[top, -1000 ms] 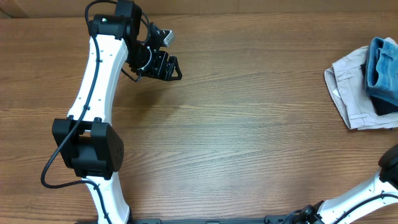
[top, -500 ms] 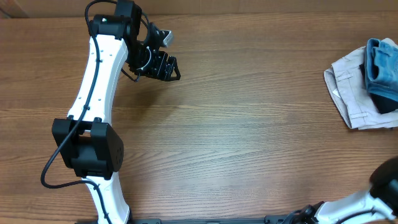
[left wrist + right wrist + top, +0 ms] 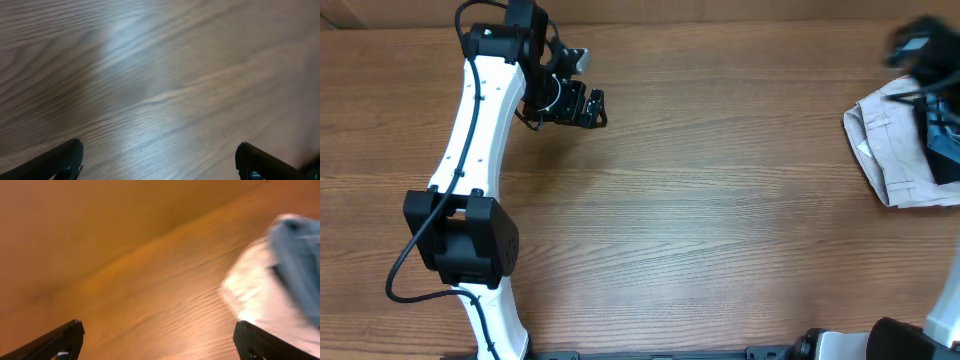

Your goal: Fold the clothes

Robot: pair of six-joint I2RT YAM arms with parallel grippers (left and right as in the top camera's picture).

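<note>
- Overhead: the left claw (image 3: 585, 105) hovers over bare bench (image 3: 720, 220). The jeans (image 3: 945, 140) lie on an off-white garment (image 3: 880, 160) at the right edge, under the blurred right claw (image 3: 920, 45).
- Left wrist: fingers spread wide, holding nothing.
- Right wrist: fingers spread wide, with the blurred jeans ahead.

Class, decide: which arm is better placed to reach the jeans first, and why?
Right. The right gripper is over the pile with the jeans; the left gripper is far off, over bare wood.

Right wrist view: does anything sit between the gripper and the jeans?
Nothing visible does. The right gripper faces bare table, and the jeans lie uncovered on top of the off-white garment, though the picture is blurred.
</note>
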